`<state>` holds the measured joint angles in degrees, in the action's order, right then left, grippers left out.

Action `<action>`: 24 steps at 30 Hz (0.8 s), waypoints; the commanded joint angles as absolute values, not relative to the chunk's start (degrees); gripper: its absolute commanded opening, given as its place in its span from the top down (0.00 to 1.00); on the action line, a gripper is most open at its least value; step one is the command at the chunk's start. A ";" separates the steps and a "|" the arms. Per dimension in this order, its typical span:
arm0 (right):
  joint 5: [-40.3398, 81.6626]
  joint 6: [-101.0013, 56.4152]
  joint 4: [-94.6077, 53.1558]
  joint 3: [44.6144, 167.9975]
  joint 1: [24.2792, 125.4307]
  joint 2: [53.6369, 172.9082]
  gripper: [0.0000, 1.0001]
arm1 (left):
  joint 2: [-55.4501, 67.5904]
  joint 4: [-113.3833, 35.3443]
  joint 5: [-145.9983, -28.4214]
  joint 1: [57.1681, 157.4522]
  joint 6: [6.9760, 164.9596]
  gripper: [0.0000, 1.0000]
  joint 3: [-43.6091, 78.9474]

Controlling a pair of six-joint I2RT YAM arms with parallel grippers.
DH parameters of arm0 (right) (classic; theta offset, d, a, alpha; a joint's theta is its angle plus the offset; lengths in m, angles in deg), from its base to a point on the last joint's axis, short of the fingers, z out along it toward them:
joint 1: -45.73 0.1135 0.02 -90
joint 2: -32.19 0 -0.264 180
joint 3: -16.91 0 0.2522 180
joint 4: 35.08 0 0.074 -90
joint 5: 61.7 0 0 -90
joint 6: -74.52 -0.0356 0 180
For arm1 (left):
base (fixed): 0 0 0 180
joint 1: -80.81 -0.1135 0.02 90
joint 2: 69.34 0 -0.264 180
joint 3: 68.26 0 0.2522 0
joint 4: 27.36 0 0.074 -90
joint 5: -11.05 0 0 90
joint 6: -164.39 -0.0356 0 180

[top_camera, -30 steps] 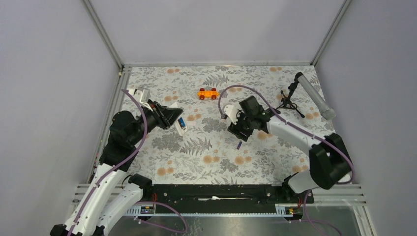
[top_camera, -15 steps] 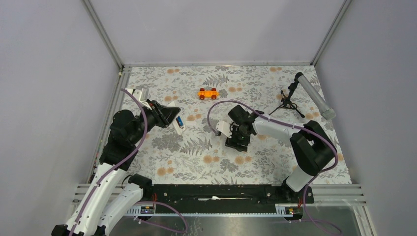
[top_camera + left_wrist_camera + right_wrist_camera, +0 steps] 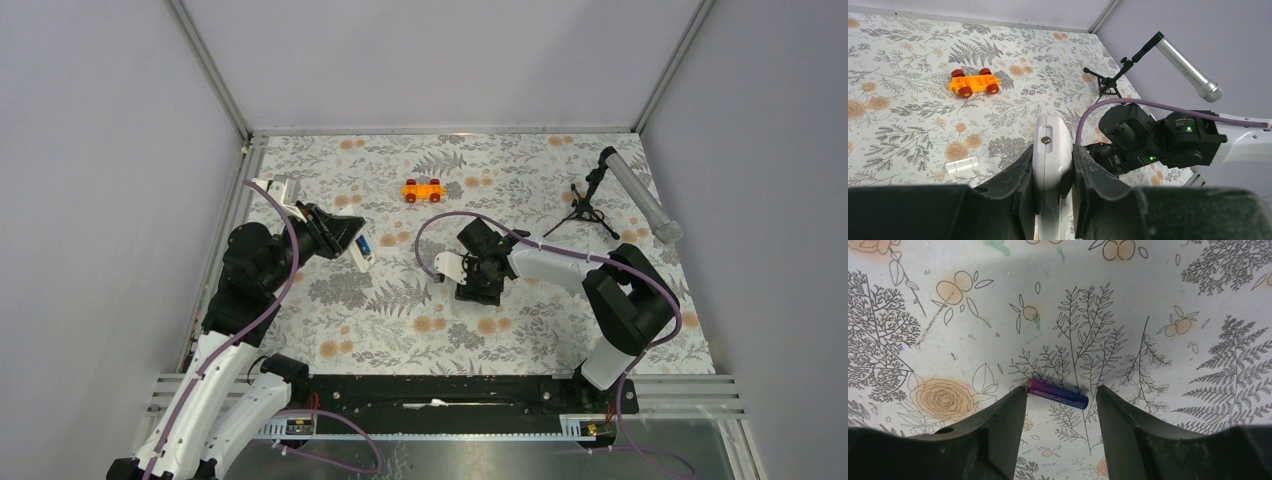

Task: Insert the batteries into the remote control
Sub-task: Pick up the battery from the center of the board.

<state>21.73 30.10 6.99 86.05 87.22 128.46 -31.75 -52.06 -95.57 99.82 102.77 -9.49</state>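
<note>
My left gripper [image 3: 350, 242] is shut on the white remote control [image 3: 365, 251] and holds it above the mat at the left. In the left wrist view the remote [image 3: 1050, 147] stands on edge between the two fingers [image 3: 1015, 180]. A small blue patch shows on the remote in the top view. My right gripper [image 3: 481, 281] is low over the middle of the mat. In the right wrist view it [image 3: 1060, 391] is open, with one battery [image 3: 1058, 393], blue with a reddish tip, lying on the mat between its fingertips. The left fingertip [image 3: 1013, 405] is at the battery's reddish end.
An orange toy car [image 3: 423, 190] sits at the back middle. A grey tube on a black tripod [image 3: 630, 185] stands at the back right. A small white cylinder-like piece [image 3: 961, 165] lies on the mat ahead of the left gripper. Walls close in the mat on three sides.
My right gripper has swung left and down over the battery, which now lies between its open fingers and is hidden in the top view. The left arm has barely moved.
</note>
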 commanded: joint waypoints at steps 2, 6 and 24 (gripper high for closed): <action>21.58 32.29 5.30 85.31 87.68 129.63 0.45 | -32.64 -49.82 -95.08 99.23 102.95 1.00 -7.30; 21.17 32.41 6.33 85.58 87.65 130.17 0.56 | -32.88 -50.06 -95.06 99.02 102.86 1.00 -7.32; 19.83 28.01 7.38 87.50 86.47 132.47 0.57 | -33.74 -50.51 -94.81 98.38 102.43 1.00 -7.13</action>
<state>21.10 28.16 5.99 89.11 86.68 131.54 -32.58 -52.17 -95.57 98.85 102.86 -9.49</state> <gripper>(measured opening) 0.423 0.262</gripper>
